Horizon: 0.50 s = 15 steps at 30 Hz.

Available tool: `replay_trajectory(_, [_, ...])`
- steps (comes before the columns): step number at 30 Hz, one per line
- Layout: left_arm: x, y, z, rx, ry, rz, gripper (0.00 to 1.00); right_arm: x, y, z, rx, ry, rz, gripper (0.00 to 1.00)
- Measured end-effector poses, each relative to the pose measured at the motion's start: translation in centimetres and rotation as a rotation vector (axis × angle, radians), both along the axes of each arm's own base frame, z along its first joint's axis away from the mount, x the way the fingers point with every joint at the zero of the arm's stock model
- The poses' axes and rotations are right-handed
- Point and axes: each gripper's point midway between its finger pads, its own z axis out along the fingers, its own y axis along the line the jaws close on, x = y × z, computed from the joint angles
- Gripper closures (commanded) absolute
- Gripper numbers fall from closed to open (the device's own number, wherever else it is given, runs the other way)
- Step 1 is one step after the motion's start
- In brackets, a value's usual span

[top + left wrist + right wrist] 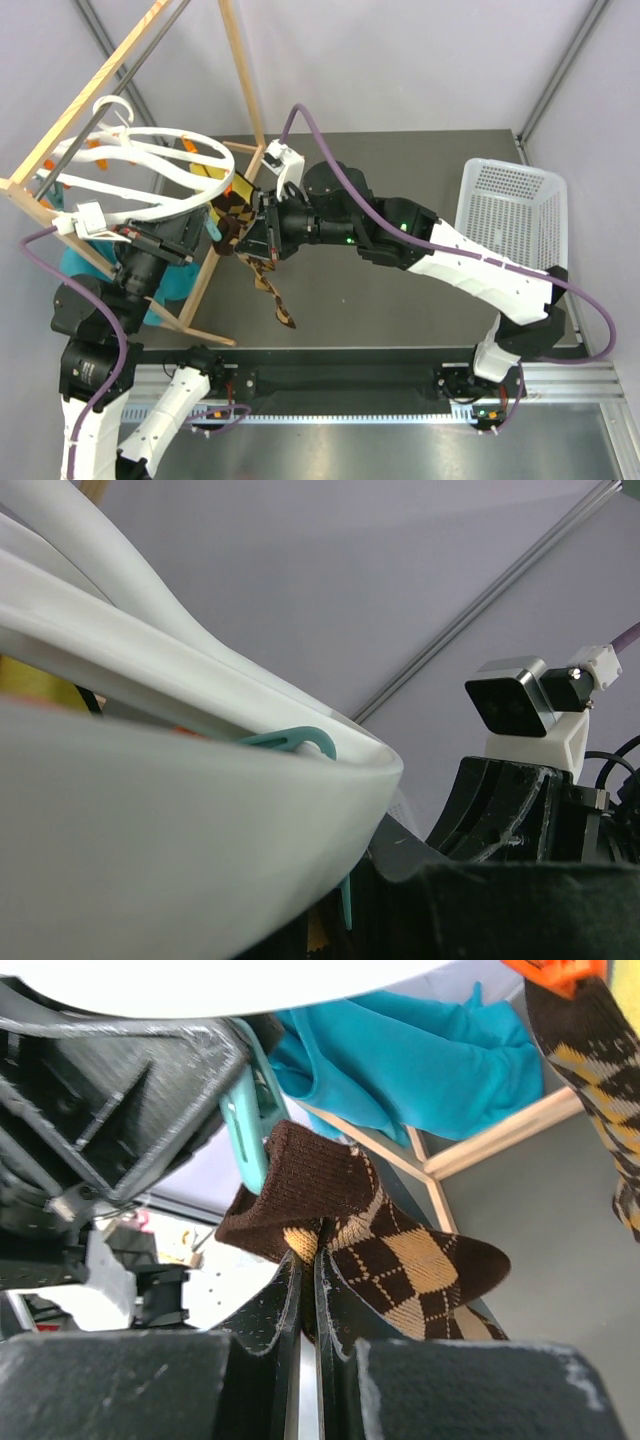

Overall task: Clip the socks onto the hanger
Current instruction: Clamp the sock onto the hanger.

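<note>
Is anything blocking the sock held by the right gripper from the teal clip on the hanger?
Nothing visible does. The sock, its brown cuff pinched in the right gripper, sits right at the teal clip below the hanger.

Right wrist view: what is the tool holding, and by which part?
The right tool pinches one argyle sock just below its dark brown cuff.

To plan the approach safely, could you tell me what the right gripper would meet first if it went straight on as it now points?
The right gripper, shut on the sock, would probably meet the teal clip just ahead first, though depth is hard to judge.
</note>
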Motion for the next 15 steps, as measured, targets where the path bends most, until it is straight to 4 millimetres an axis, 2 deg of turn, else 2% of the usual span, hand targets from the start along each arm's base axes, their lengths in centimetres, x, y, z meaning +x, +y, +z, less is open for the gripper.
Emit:
replay_trajectory(8, [-0.2,0.0,0.1,0.000,0.001,-0.001,1.00,-0.3,0.4,1.3,0.058,0.026,0.026,1.00])
replay_trajectory(15, [-0.2,0.0,0.1,0.001,0.001,-0.001,1.00,-0.2,0.9,1.1,0.065,0.045,0.021,1.00])
